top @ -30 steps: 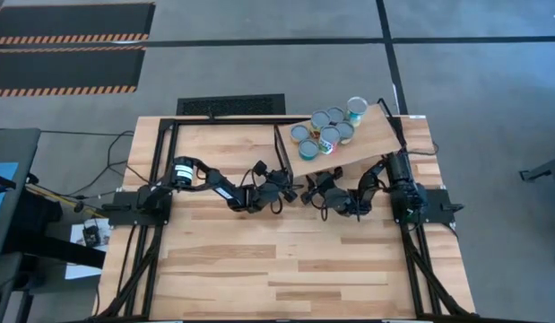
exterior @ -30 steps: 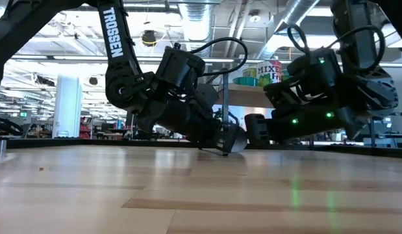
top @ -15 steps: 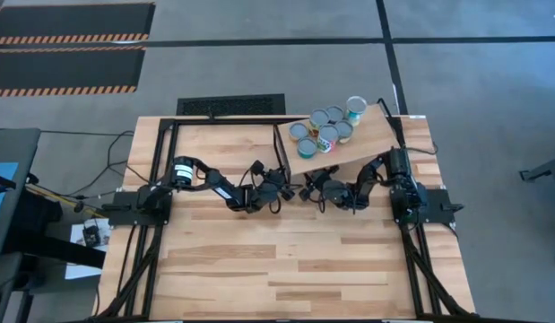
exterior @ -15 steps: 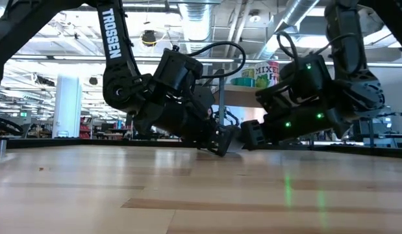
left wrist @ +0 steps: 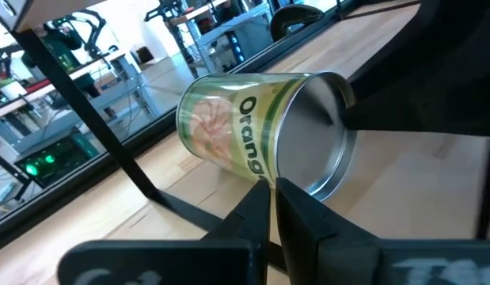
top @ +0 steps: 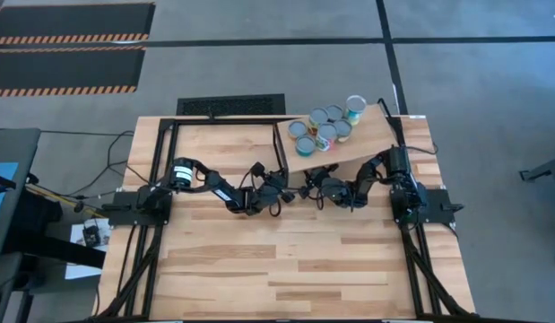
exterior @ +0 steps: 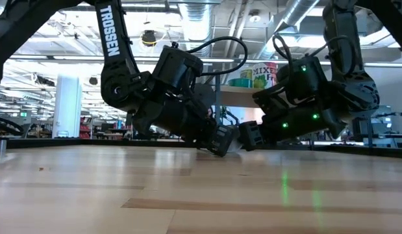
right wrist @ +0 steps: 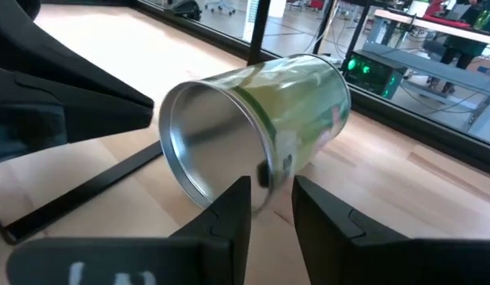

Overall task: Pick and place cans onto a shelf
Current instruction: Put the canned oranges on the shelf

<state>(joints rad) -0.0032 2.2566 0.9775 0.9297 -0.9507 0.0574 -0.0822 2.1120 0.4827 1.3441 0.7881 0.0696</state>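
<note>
The left jaws are sitting nearly pressed together, the right jaws partly open, gripping nothing: the left gripper (left wrist: 272, 198) and right gripper (right wrist: 268, 194) are nosing at one tipped can (left wrist: 264, 127) lying on the table (top: 259, 269) beneath the shelf (top: 371, 139). Seven cans (top: 324, 130) are already standing up there, so this looks like the last one. The wrist views are showing it lying on its side, while the high view is hiding it under the arms

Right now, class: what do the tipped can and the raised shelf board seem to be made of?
Tipped can: apparently metal, with a shiny brushed silvery end and rim, wrapped in a glossy green printed label, probably paper. Shelf board: pale wood with visible grain, matte, on a thin black frame, seemingly metal.
</note>
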